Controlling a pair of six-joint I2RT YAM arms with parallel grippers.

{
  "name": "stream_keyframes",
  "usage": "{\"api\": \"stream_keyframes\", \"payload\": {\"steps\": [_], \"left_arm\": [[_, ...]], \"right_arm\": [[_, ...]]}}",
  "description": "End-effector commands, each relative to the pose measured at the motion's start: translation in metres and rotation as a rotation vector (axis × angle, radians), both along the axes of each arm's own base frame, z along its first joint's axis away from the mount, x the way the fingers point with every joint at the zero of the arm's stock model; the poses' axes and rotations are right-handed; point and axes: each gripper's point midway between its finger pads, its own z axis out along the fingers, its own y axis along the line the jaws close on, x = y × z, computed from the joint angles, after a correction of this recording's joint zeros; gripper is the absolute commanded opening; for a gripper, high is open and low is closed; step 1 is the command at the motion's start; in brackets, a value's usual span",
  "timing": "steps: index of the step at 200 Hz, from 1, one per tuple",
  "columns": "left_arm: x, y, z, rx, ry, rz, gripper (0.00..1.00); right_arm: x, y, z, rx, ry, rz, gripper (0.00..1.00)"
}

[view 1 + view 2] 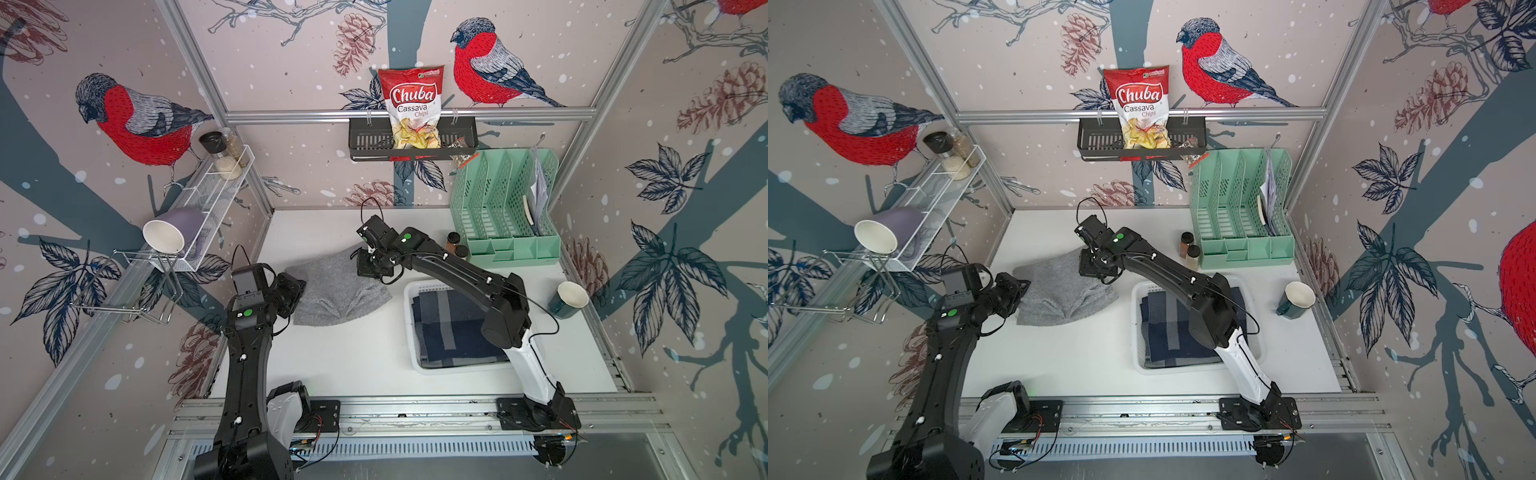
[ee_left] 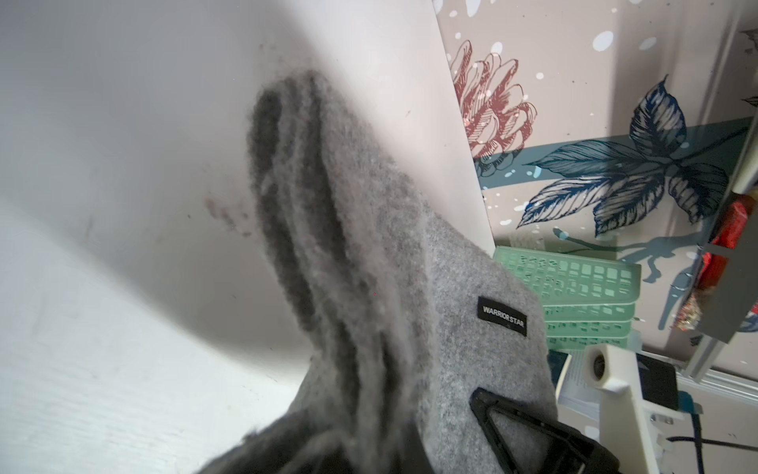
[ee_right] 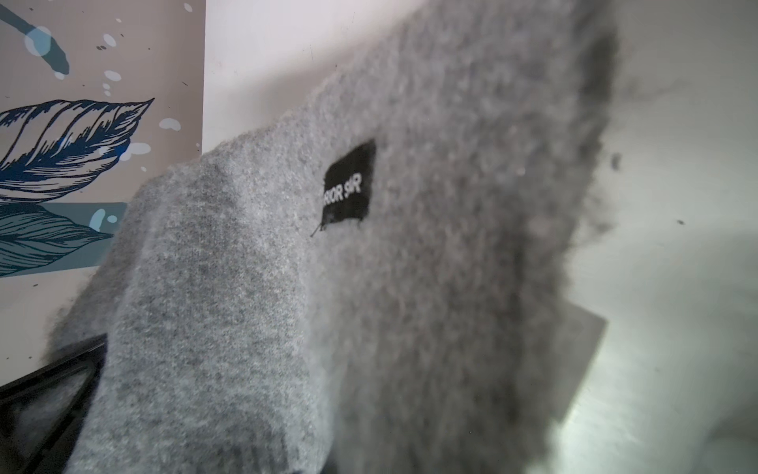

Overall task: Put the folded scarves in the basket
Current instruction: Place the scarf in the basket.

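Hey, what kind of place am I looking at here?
Likely a robot test cell dressed as a home, not a real room: wallpaper panels on an aluminium frame, two arms bolted to a rail, and props like a chips bag and file organiser.

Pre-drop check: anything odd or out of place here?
The basket already holds a folded navy cloth, so the scarf would land on top of it. The scarf is puckered along its near edge, pinched by the left gripper and right gripper. Nothing looks spilled.
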Motion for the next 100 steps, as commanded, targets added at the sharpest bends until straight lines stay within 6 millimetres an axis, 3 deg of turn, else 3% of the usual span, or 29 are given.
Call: {"api": "stream_keyframes", "payload": {"steps": [1, 57, 100], "left_arm": [[-0.008, -0.026, 0.016, -0.066, 0.001, 0.003, 0.0], [-0.03, -0.091, 0.037, -0.142, -0.024, -0.094, 0.0], [-0.04, -0.142, 0.046, -0.162, -0.036, -0.181, 0.0]], "right_arm": [[-0.008, -0.034, 0.013, -0.059, -0.051, -0.016, 0.0], [-0.031, -0.113, 0.035, -0.092, -0.079, -0.088, 0.0], [-0.042, -0.172, 0.035, -0.104, -0.069, -0.174, 0.0]]}}
